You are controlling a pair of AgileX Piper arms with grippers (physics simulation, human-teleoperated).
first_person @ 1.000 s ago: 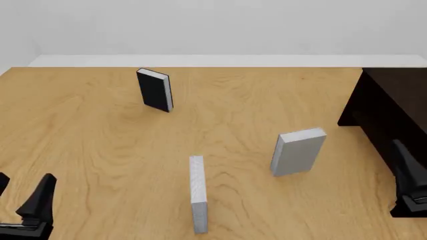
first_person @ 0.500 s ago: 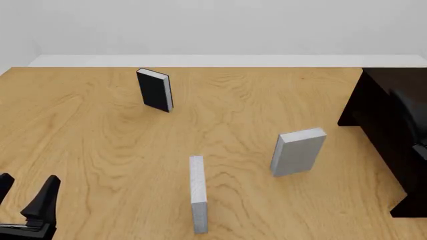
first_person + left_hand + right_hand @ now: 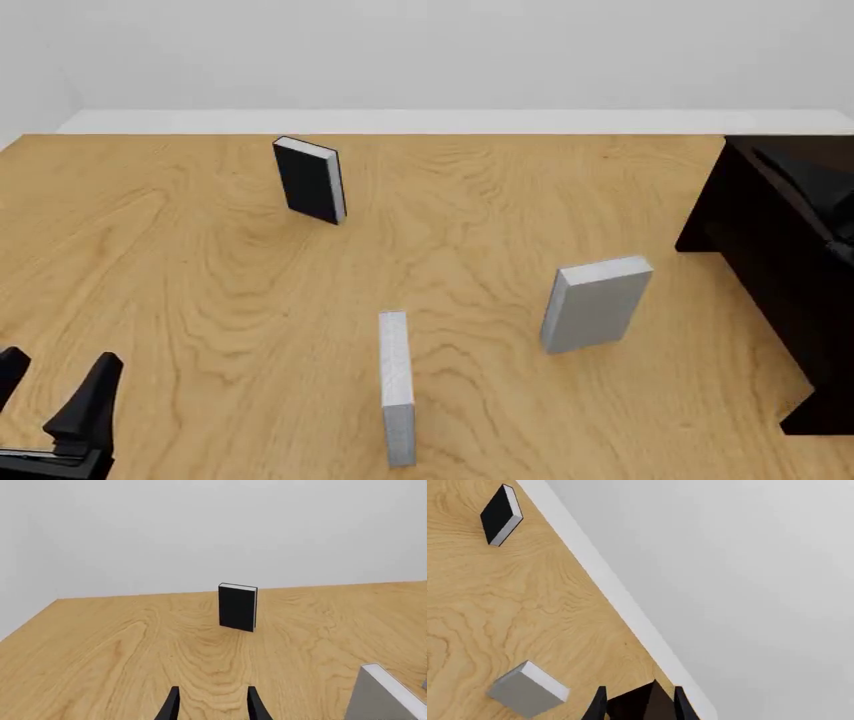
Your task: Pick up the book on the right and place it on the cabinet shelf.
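The book (image 3: 597,303), a thick pale silver-grey block, stands upright on the table right of centre; it also shows in the right wrist view (image 3: 528,689). The very dark cabinet (image 3: 781,250) stands at the right edge, and its shelf recess is not visible. My right gripper (image 3: 807,195) is a faint dark shape in front of the cabinet, well right of the book and apart from it. In the right wrist view the gripper (image 3: 639,690) is open and empty, with a cabinet corner (image 3: 640,707) between the fingers. My left gripper (image 3: 60,360) is open and empty at the near left.
A black-covered book (image 3: 310,180) stands upright at the back left, straight ahead in the left wrist view (image 3: 237,606). Another, narrower-looking pale grey book (image 3: 395,388) stands near the front centre, and shows in the left wrist view (image 3: 387,695).
My right gripper has moved from the near right edge up and farther back, in front of the cabinet. The left gripper shifted only slightly. The books have not moved.
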